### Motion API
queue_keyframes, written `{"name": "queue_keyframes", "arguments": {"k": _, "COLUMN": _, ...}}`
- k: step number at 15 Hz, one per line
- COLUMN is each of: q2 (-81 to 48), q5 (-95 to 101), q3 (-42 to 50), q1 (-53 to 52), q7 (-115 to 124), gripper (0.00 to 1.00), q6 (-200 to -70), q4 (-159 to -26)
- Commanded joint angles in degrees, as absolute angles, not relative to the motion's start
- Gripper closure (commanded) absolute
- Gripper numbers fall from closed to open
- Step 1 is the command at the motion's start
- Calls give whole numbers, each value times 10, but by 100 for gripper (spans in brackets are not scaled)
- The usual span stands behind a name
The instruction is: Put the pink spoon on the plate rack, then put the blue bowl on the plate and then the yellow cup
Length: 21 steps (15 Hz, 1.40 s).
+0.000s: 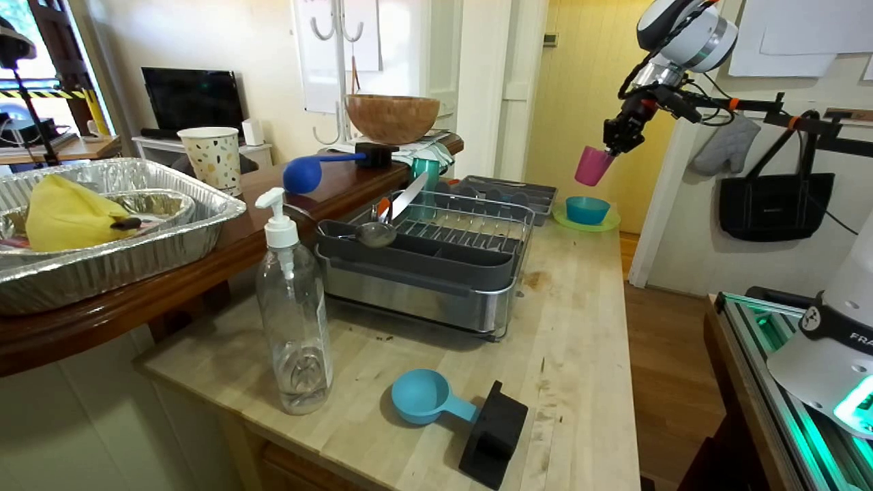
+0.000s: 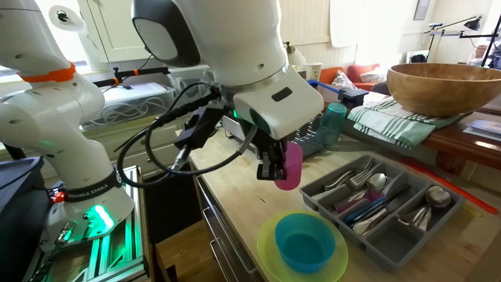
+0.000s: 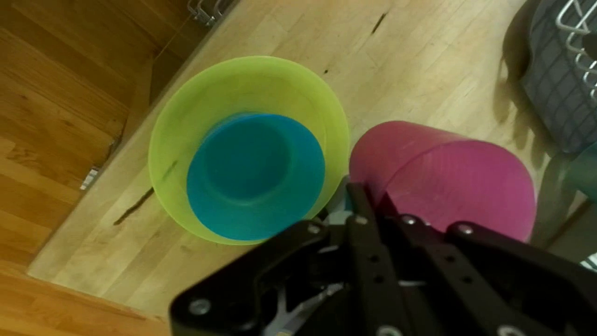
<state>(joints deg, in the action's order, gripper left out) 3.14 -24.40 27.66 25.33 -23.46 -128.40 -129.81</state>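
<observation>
A light-blue bowl (image 2: 305, 243) sits on the yellow-green plate (image 3: 261, 77) near the end of the wooden counter. My gripper (image 3: 371, 198) is shut on the wall of a pink cup (image 3: 447, 177). In both exterior views this cup hangs tilted above the counter, higher than the bowl; in the wrist view it appears just right of the plate. The plate rack (image 1: 416, 266) stands farther along the counter, partly hidden by the arm in an exterior view. No yellow cup shows; it is out of view. The pink spoon cannot be made out.
A grey cutlery tray (image 2: 375, 244) lies beside the plate. A teal cup (image 2: 332, 121) stands by the rack. A soap bottle (image 1: 293, 334) and a blue scoop (image 1: 423, 395) are toward the opposite end. A wooden bowl (image 1: 392, 117) rests on the raised ledge.
</observation>
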Motion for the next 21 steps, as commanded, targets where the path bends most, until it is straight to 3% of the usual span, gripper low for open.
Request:
{"name": "queue_keyframes", "arguments": {"k": 1, "q2": 4, "q5": -240, "q3": 289, "q1": 265, "q7": -239, "gripper": 99, "q6": -1274, "q4": -1288}}
{"name": "queue_keyframes", "arguments": {"k": 21, "q2": -148, "q5": -230, "q3": 257, "q1": 315, "q7": -229, "gripper": 99, "q6": -1258, "q4": -1156}}
